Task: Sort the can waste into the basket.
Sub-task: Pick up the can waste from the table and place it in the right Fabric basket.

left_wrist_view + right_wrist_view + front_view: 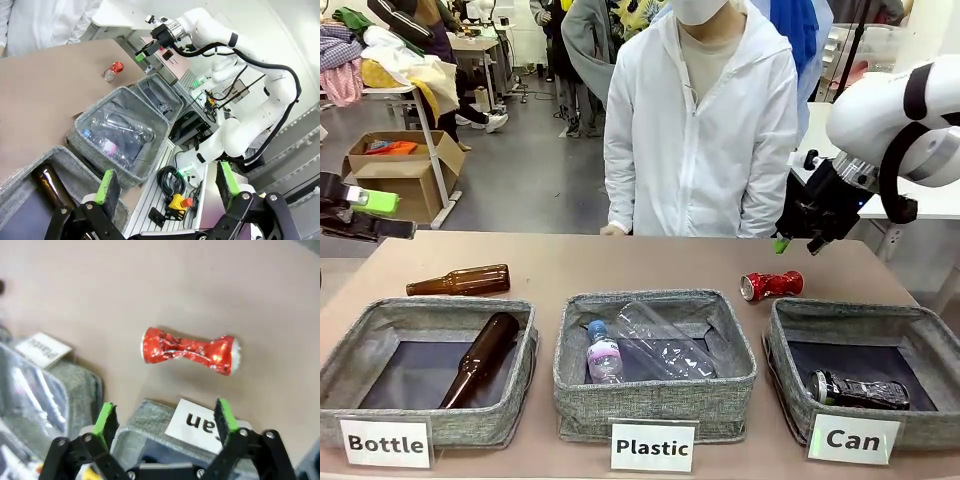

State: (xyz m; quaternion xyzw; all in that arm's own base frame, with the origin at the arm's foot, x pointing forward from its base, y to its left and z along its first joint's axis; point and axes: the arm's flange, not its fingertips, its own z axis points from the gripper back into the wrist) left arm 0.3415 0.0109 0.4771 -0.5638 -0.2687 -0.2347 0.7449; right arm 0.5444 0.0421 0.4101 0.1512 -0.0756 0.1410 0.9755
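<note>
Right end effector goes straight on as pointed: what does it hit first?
Probably the crushed red can on the table, lying ahead of the open right end effector. Depth is unclear; the basket rim could come first.

The left claw (390,215) enters at the left edge of the front view. Its fingers lie level, one above the other, and point toward the middle. The jaws are spread wide with nothing between them, and the left wrist view shows the green pads (106,186) well apart. The white right arm (885,110) bends down from the right side. Its wrist is tilted so that the right claw (798,243) points down and leftward, jaws wide and empty.
</note>
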